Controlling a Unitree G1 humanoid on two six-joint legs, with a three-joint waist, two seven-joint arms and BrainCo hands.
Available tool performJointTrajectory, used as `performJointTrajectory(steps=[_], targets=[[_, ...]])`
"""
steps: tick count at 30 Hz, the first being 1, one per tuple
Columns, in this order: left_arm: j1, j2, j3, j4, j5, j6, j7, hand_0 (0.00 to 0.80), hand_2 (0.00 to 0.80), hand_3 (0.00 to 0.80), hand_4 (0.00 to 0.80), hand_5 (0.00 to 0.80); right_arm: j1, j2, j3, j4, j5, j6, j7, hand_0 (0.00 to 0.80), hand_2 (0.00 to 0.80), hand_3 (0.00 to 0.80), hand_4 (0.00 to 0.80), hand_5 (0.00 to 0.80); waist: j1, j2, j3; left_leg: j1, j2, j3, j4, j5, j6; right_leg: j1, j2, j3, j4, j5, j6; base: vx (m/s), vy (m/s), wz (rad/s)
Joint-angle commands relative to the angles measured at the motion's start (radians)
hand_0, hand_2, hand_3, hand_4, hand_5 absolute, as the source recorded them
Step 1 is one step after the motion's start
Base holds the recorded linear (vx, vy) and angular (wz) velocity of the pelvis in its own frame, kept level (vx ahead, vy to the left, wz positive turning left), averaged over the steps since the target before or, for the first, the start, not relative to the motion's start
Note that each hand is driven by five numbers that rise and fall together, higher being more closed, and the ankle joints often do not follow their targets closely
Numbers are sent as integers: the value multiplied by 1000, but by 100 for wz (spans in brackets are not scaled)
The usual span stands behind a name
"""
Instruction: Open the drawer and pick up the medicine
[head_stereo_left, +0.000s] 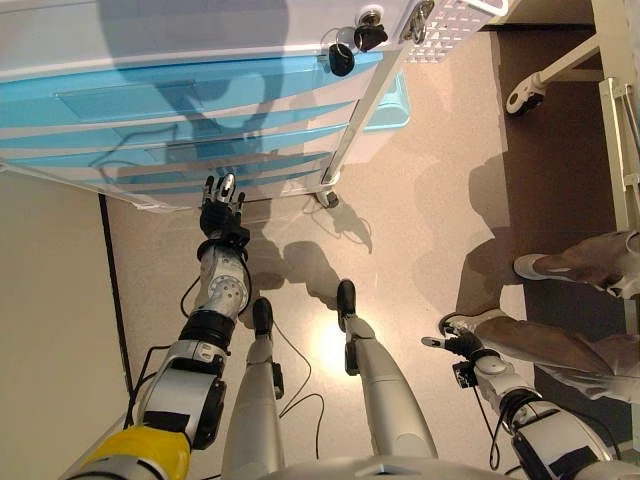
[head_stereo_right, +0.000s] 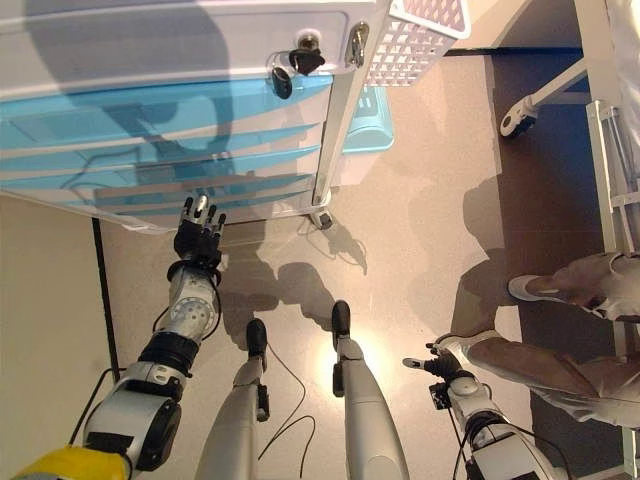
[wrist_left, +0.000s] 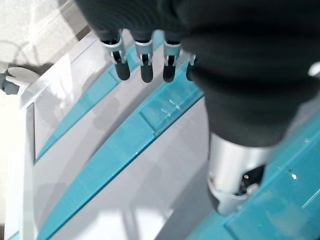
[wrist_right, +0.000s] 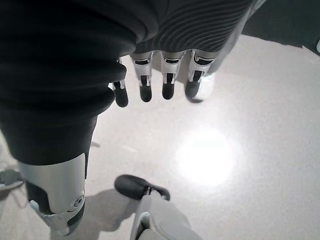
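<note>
I had the white cabinet (head_stereo_left: 200, 30) filling the upper left of both eye views, a smooth plastic unit w/ translucent blue drawers (head_stereo_left: 150, 105) stacked down its front. Each drawer front was a long flat band, long axis running left-right across the view, faces toward the floor (head_stereo_left: 420, 230) side where I stood; all looked pushed in. Couldn't see any medicine, so can't say where it sat. A shallow rectangular recess (wrist_left: 165, 107) in one blue front showed in the left wrist view.

Floor was pale, speckled, glossy w/ a bright glare spot. A person's legs (head_stereo_left: 570, 350) in light trousers and white shoes stood at the right, near my right arm. A white perforated basket (head_stereo_left: 450, 18) hung at the cabinet's top right corner, a light blue bin (head_stereo_left: 392, 105) tucked beside the cabinet's side.

Left hand (head_stereo_left: 222, 205) was up at the lowest drawers, fingers (wrist_left: 145, 62) straight and slightly spread, holding nothing, tips just off the blue fronts. Right hand (head_stereo_left: 462, 345) hung low over the floor, fingers (wrist_right: 167, 82) relaxed and straight, empty.

Two black-headed keys on a ring hung from the cabinet's lock, and a small castor (head_stereo_left: 328, 197) under its corner.
</note>
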Motion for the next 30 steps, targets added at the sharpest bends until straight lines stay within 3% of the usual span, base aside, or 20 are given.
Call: performJointTrajectory(steps=[1, 10, 23, 30], targets=[[-66, 58, 54, -161, 14, -98, -77, 0, 0, 0, 0, 0, 54, -25, 31, 15, 6, -15, -1, 0, 0, 0, 0, 0, 1, 0, -23, -63, -51, -55, 4, 4, 47, 3, 27, -20, -49, 36, 39, 0, 0, 0], [56, -9, 39, -241, 31, -84, -93, 0, 0, 0, 0, 0, 57, -16, 14, 16, 8, -19, -6, 0, 0, 0, 0, 0, 16, 5, -4, -62, -56, -56, 7, 6, 49, 2, 24, -24, -40, 34, 36, 0, 0, 0], [214, -24, 52, -256, 28, -36, -151, 0, 0, 0, 0, 0, 80, -28, -14, 19, 6, -22, 0, 0, 0, 0, 0, 0, 45, 14, 18, -55, -59, -61, 15, 9, 53, 9, 20, -30, -30, 36, 32, -8, 0, 0], [229, -22, 46, -300, 6, -34, -179, 0, 0, 0, 0, 0, 96, -32, -15, 17, -3, -22, 8, 0, 0, 0, 0, 0, 48, 15, 12, -50, -63, -62, 20, 7, 53, 22, 18, -34, -31, 38, 29, -15, -2, 3]])
